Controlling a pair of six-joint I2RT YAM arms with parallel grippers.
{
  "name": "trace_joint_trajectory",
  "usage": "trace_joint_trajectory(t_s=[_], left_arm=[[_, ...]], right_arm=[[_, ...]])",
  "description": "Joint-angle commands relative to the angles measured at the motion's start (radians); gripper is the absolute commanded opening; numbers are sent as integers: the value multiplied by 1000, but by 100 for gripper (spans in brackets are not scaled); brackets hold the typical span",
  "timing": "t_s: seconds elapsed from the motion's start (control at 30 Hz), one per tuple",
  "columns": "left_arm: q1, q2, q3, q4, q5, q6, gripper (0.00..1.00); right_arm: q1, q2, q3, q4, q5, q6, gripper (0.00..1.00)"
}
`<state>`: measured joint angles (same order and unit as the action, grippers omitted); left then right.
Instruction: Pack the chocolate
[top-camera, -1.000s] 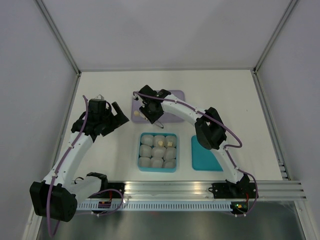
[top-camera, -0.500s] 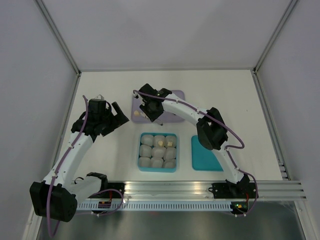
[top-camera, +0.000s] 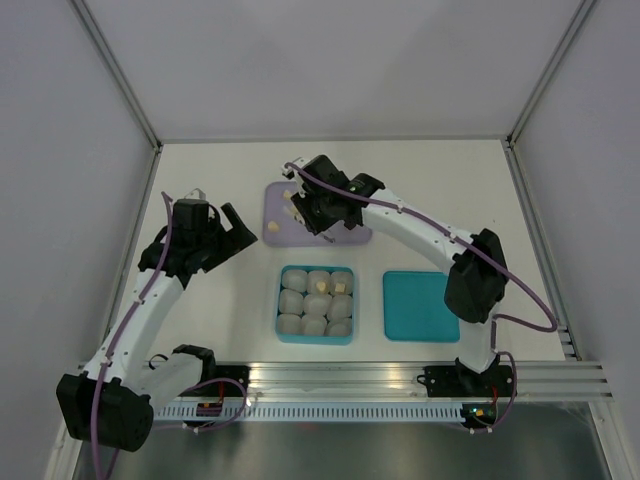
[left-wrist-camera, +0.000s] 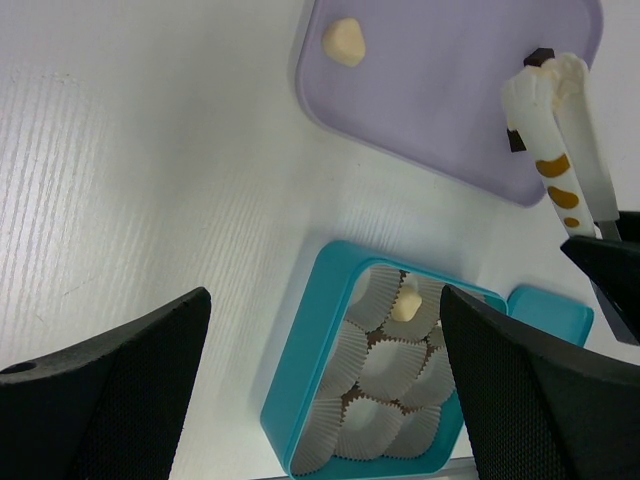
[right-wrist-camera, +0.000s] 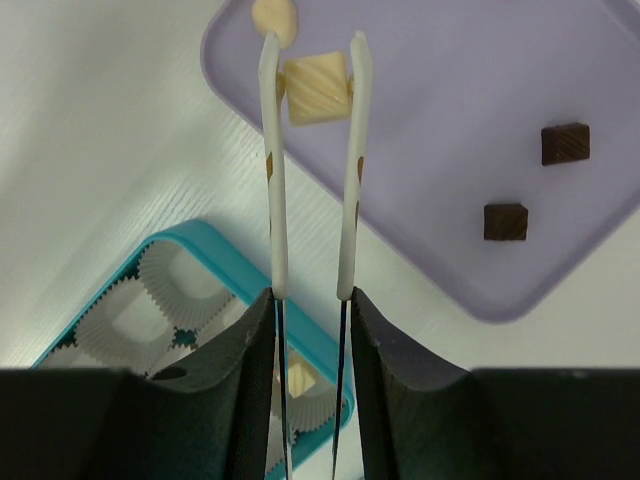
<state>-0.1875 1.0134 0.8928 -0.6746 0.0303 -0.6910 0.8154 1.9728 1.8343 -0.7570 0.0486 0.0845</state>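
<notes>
White surface (top-camera: 200, 180) and pale grey walls (top-camera: 60, 200) frame what we see. At 10 o'clock of the teal box (top-camera: 280, 303) hang the left fingers (top-camera: 235, 228), spread wide and holding nothing. The box carries nine white paper cups (top-camera: 293, 303); two cream pieces (top-camera: 321, 286) sit in cups of its far row, middle and right. At 12 o'clock of the box lies the lavender tray (top-camera: 275, 228), apart from it. The right fingers (top-camera: 318, 212) are over the tray, clamped on white tweezers (right-wrist-camera: 274, 200), whose tips pinch a cream square (right-wrist-camera: 316, 88) of chocolate above the tray's corner; we cannot tell whether it touches the tray. At 11 o'clock of that square, just beside the tips, a round cream piece (right-wrist-camera: 274, 16) rests on the tray. Toward 3 and 4 o'clock two dark squares (right-wrist-camera: 565, 143) lie on the lavender, well apart from the tips. At 3 o'clock of the box a flat teal lid (top-camera: 418, 306) lies on the surface.
</notes>
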Motion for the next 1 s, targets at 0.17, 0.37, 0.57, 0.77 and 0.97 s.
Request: trace_joint_trajectory(t_s=[0.17,0.37,0.57,0.77,0.97], left_arm=[[-4,-33,24,3,37,24,100],[-4,-48,3,1,53,21,100],[-4,-85,-29,-11,71,19,100],[-4,-108,-64,-23,72,18,100],[-4,-107,-61,-40,54,30,100]], right_arm=[[70,-296,-288,130,13,96,15],[200,-416,-463,179,76,178,15],[277,-454,-562,189,88,228,15],[300,-428,-581,188,85,245,15],[309,-375,-557,188,89,251,15]])
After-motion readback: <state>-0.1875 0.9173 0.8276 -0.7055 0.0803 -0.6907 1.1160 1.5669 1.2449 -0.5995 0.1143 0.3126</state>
